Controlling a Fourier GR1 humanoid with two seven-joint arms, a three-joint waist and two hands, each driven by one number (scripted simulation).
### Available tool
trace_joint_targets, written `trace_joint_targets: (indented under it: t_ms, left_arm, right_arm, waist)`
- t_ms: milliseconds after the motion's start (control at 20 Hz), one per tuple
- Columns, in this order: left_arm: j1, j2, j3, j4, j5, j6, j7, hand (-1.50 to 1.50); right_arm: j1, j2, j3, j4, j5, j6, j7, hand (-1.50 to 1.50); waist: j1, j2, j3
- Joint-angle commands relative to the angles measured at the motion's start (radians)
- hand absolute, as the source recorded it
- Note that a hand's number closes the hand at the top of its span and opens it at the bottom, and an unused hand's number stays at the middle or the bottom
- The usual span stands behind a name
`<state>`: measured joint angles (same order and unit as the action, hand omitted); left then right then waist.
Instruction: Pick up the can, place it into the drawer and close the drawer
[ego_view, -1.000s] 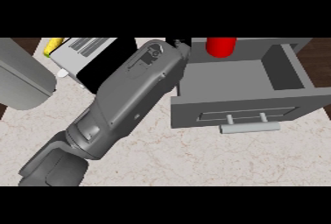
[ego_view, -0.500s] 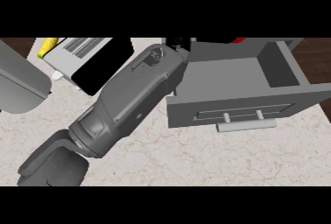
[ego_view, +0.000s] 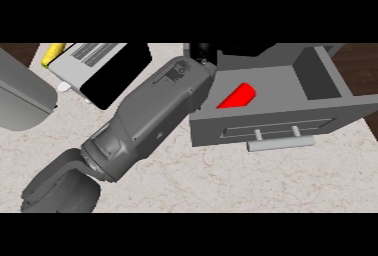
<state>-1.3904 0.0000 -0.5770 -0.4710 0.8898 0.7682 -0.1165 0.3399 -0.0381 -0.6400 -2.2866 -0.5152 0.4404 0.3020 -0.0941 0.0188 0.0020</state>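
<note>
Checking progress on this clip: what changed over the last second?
The red can, earlier upright at the back edge of the open grey drawer, now sits low inside it, apart from the black left hand at the drawer's rear corner. The drawer stayed open, the grey forearm in place.

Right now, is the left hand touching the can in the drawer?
No. In the head view the top edge cuts off most of the left hand; its visible part sits clear of the can.
</note>
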Motion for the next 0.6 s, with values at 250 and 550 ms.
trace_joint_targets:
  t_ms: [250, 550]
  left_arm:
    - [0.039, 0.000, -0.045, -0.011, 0.075, 0.032, -0.083, -1.50]
    - [-0.028, 0.000, -0.025, 0.006, 0.104, 0.010, -0.080, -1.50]
  right_arm:
    - [-0.003, 0.000, -0.012, 0.007, -0.012, 0.002, -0.001, -1.50]
    - [-0.102, -0.069, -0.025, -0.051, 0.240, 0.038, -0.135, -1.50]
  waist:
    - [0.003, -0.002, 0.000]
    - [0.020, 0.005, 0.000]
